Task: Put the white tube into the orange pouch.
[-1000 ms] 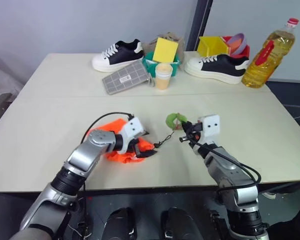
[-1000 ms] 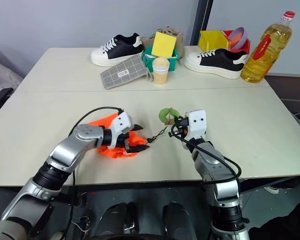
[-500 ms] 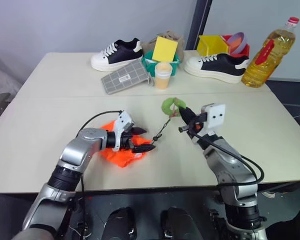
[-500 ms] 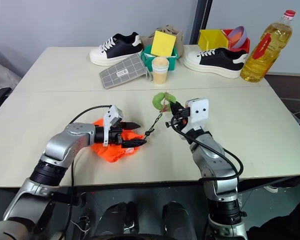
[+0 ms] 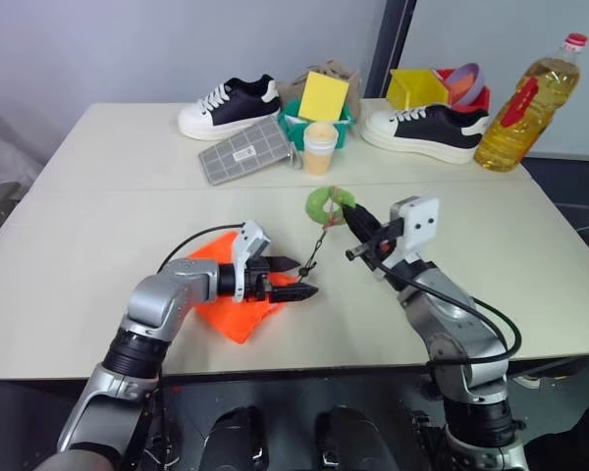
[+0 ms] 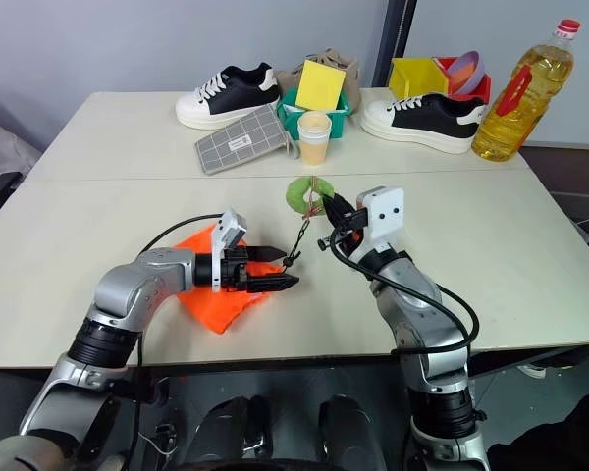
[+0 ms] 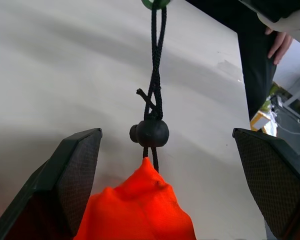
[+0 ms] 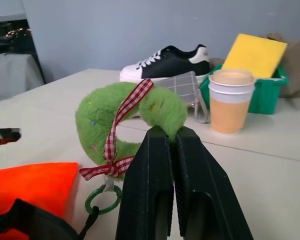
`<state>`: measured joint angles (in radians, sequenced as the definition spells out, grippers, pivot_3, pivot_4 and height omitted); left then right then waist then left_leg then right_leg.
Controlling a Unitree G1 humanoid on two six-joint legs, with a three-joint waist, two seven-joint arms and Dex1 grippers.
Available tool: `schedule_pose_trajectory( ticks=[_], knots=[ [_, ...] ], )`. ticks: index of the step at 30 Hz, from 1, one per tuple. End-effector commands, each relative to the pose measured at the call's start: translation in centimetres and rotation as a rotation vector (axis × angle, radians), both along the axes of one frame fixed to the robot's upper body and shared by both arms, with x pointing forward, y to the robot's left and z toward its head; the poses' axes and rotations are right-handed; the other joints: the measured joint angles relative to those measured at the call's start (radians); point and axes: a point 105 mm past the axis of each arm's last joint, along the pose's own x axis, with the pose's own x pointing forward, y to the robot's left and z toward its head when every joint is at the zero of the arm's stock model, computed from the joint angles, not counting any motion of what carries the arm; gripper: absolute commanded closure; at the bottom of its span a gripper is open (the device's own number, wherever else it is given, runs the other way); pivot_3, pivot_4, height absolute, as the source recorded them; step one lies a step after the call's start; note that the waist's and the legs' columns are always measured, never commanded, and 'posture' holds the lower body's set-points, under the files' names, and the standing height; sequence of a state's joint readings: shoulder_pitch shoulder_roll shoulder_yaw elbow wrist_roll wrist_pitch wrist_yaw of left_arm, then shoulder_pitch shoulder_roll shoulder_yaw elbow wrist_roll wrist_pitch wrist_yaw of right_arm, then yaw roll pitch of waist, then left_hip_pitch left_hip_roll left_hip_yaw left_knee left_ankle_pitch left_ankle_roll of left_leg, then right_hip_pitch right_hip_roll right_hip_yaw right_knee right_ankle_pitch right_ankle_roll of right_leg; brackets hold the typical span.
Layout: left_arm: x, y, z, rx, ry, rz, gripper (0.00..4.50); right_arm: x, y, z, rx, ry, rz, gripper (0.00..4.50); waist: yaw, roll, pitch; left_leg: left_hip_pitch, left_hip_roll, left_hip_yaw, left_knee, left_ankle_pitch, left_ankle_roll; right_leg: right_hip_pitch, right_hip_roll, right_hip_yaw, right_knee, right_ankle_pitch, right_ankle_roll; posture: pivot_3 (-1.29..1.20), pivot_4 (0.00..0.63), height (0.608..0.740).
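Observation:
The orange pouch (image 5: 228,304) lies on the table near its front edge, its neck drawn to a point. A thin black cord (image 5: 317,242) with a round stopper (image 7: 150,133) runs taut from the neck up to the fuzzy green tag (image 5: 324,203). My right gripper (image 5: 351,221) is shut on that tag (image 8: 121,119) and holds it above the table. My left gripper (image 5: 292,278) is open, its fingers (image 7: 76,172) wide on either side of the pouch's neck without touching it. The white tube is out of view.
At the back of the table stand two black-and-white shoes (image 5: 231,106) (image 5: 427,130), a grey grid pouch (image 5: 245,150), a cream cup (image 5: 320,149), a green basket (image 5: 298,128) with a yellow sponge, yellow and red bins (image 5: 419,88) and an oil bottle (image 5: 525,106). A person's hand (image 7: 280,42) shows beyond the table.
My right gripper has risen with the green tag and pulled the cord taut. My left gripper has rolled, and the pouch's neck has drawn out toward the cord.

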<state>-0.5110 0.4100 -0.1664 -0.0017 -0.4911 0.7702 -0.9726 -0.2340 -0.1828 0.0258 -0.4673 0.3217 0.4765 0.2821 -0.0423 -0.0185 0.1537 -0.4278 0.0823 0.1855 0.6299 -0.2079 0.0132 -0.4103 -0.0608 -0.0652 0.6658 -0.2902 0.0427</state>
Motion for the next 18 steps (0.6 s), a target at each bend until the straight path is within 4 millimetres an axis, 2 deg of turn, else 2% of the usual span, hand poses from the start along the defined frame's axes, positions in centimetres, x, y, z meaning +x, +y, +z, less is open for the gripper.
schedule_pose_trajectory(
  ticks=[1,6,11,18],
  knots=[
    [0.3,0.0,0.6,-0.018,-0.018,-0.011,0.03,-1.2,0.7,1.9,0.008,-0.078,0.043,4.5,0.0,0.0,0.0,0.0,0.0,0.0,0.0,0.0,0.0,0.0,0.0,0.0,0.0,0.0,0.0,0.0,0.15,0.74],
    [0.8,0.7,1.0,-0.025,-0.042,0.008,0.03,-1.7,1.1,2.5,0.032,-0.101,0.081,4.5,0.0,0.0,0.0,0.0,0.0,0.0,0.0,0.0,0.0,0.0,0.0,0.0,0.0,-0.001,-0.002,0.0,0.15,0.74],
    [0.9,2.4,1.8,-0.047,-0.052,0.042,0.03,-1.6,1.2,2.2,0.033,-0.087,0.088,4.5,-0.001,0.0,0.0,0.0,0.0,0.0,-0.001,0.0,0.0,0.0,0.0,0.0,0.0,-0.001,-0.002,0.0,0.15,0.74],
    [0.6,2.7,1.6,-0.029,-0.068,0.049,0.03,0.1,-0.6,0.7,-0.009,-0.024,-0.024,4.5,0.0,0.0,0.001,-0.001,0.0,0.0,-0.001,0.0,0.0,-0.001,-0.001,0.0,-0.001,-0.001,-0.002,0.0,0.15,0.74]
  ],
)
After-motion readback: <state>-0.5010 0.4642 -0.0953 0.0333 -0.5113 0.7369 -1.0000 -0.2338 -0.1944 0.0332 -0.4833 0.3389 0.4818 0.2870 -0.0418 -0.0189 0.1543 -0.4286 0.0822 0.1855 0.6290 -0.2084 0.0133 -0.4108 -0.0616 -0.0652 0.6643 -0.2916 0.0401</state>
